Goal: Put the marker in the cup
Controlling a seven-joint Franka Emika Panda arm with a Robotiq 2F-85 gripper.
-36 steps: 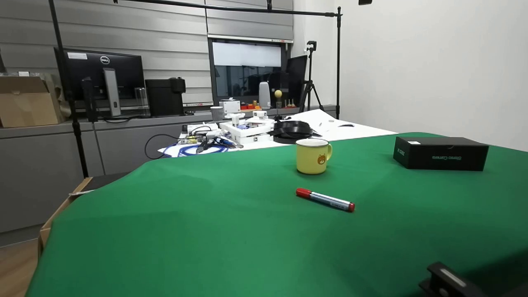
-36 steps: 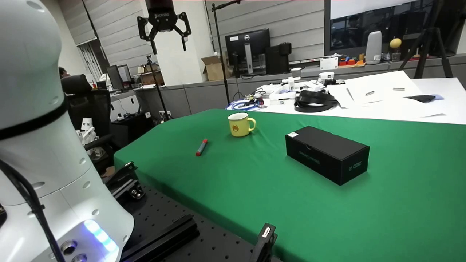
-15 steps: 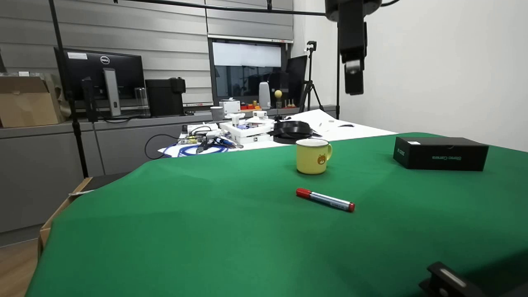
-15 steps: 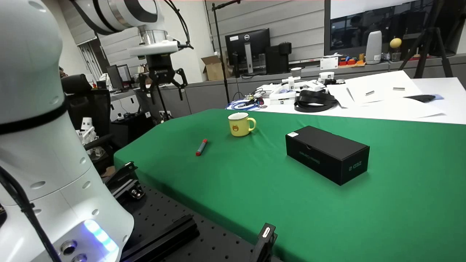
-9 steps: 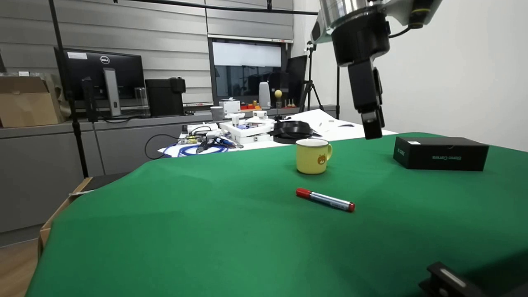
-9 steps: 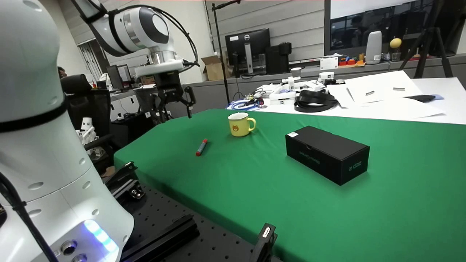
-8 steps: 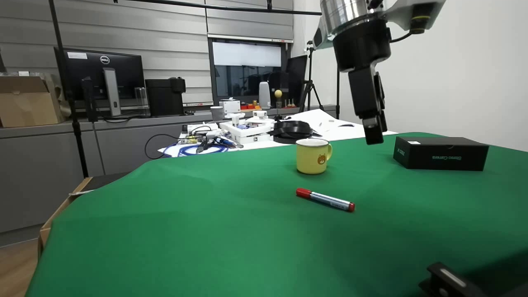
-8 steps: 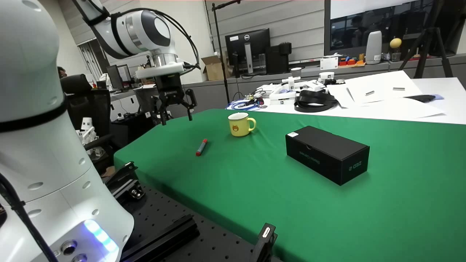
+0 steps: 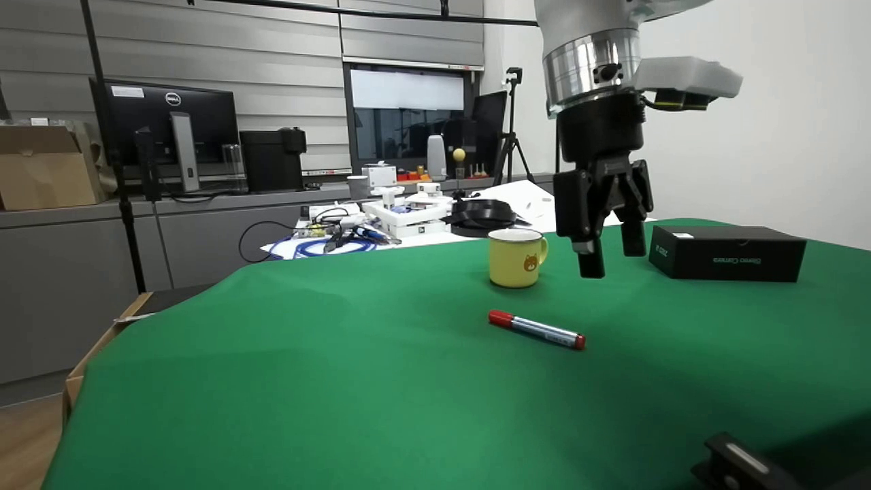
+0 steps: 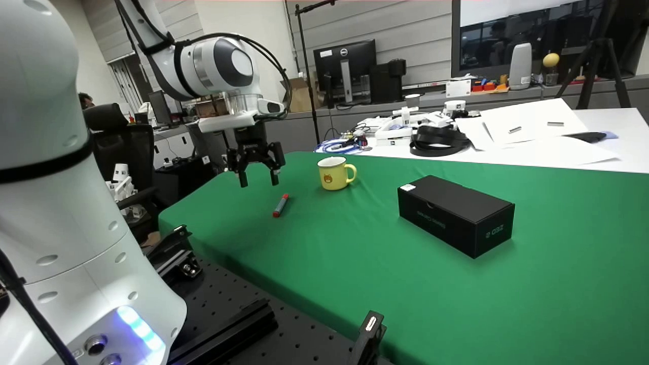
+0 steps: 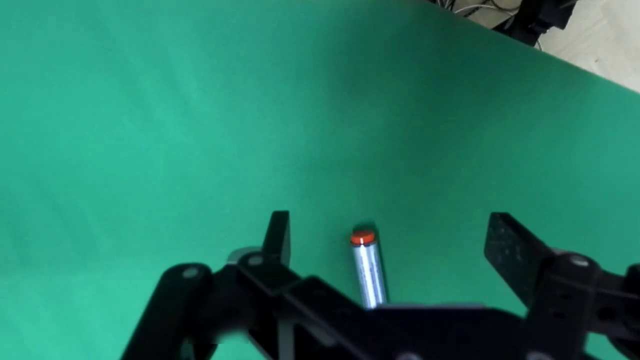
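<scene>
The marker, red at both ends with a silver-grey barrel, lies on the green cloth in both exterior views [image 9: 544,331] [image 10: 280,206]. The cup, a yellow mug with a bear mark, stands upright near it in both exterior views [image 9: 510,262] [image 10: 332,176] and is out of the wrist view. My gripper [image 9: 612,257] [image 10: 259,181] is open and empty, above the cloth and apart from marker and cup. In the wrist view the marker [image 11: 370,275] shows between the open fingers [image 11: 390,220], nearer the left finger; its lower part is hidden behind the gripper body.
A black box [image 9: 735,262] [image 10: 446,213] lies on the green cloth, on the handle side of the cup. A white table [image 10: 628,147] with cables and parts stands behind the cloth. Black clamps [image 9: 742,463] [image 10: 369,337] sit at the cloth's edge by the robot base.
My gripper has come down from high up toward the table, nearer the marker. It has also turned, so both fingers show in both exterior views. Marker, cup and box have not moved.
</scene>
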